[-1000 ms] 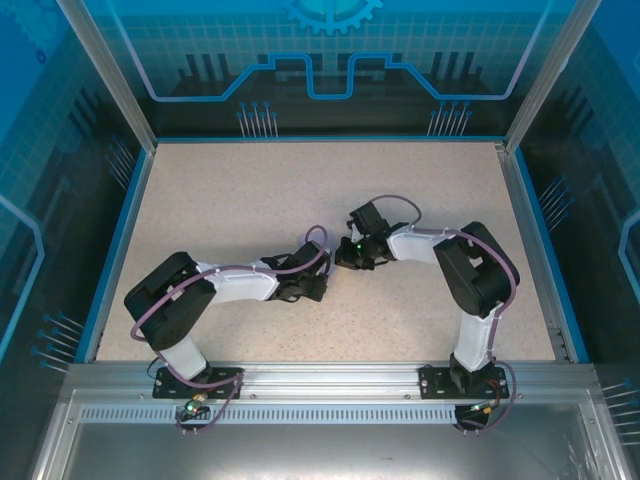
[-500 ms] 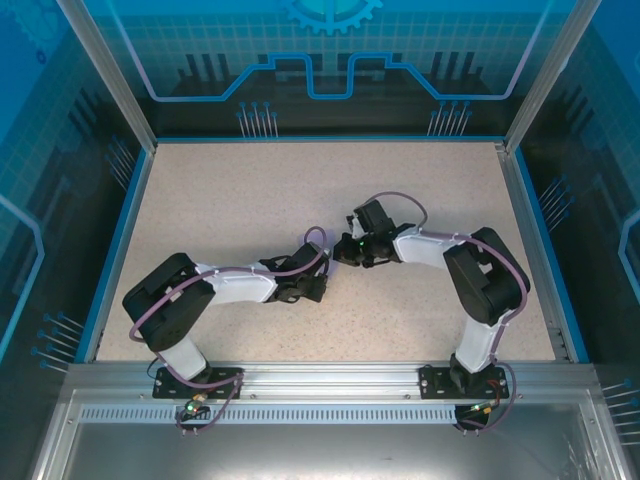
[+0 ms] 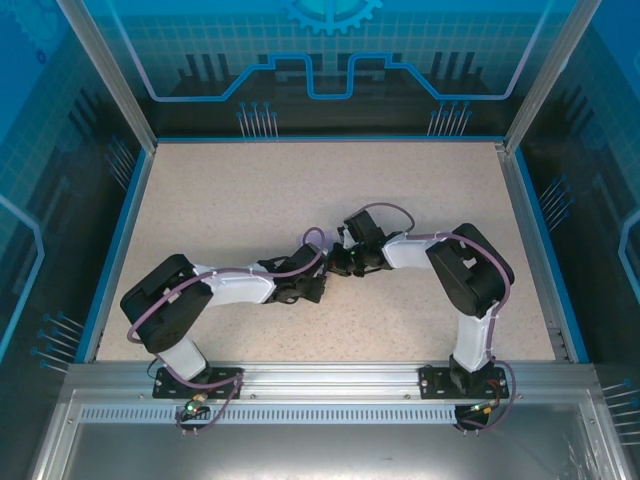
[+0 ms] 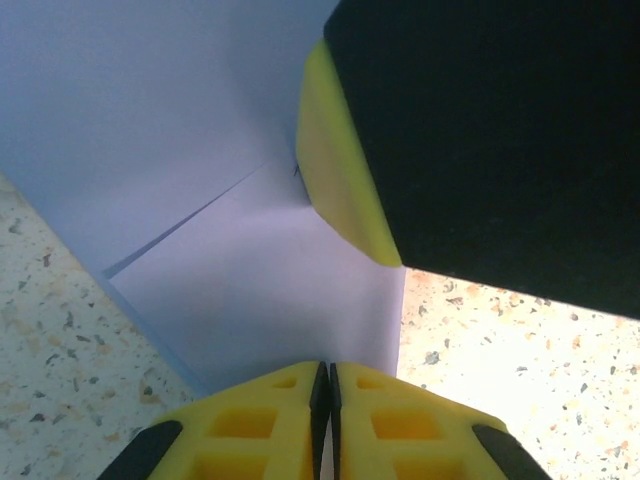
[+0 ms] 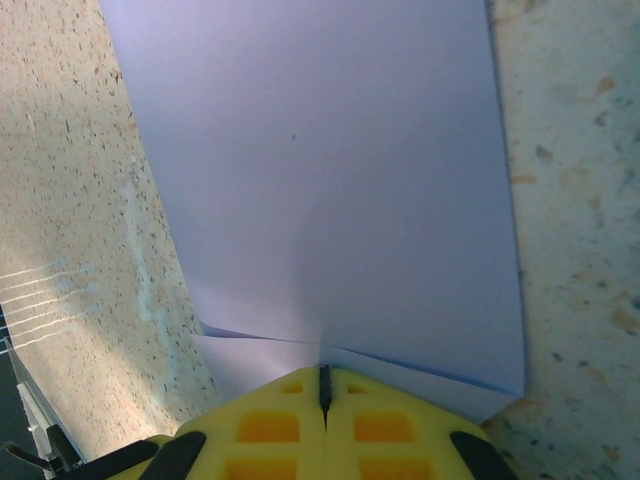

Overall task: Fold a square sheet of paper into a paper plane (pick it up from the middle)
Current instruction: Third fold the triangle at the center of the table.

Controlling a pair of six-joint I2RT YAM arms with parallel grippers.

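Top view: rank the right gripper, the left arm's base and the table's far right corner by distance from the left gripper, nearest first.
1. The right gripper: just right of the left gripper, tips almost meeting mid-table.
2. The left base: at the near edge, on the left.
3. The far right corner: at the back of the table, on the right.

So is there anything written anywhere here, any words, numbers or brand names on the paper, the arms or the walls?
None can be read.
The lavender sheet of paper is blank.
The blue back wall carries only a gear symbol and line patterns, no letters.
The yellow fingers of the left gripper and right gripper bear no marks.
The small parts at the arm bases are too small to read.
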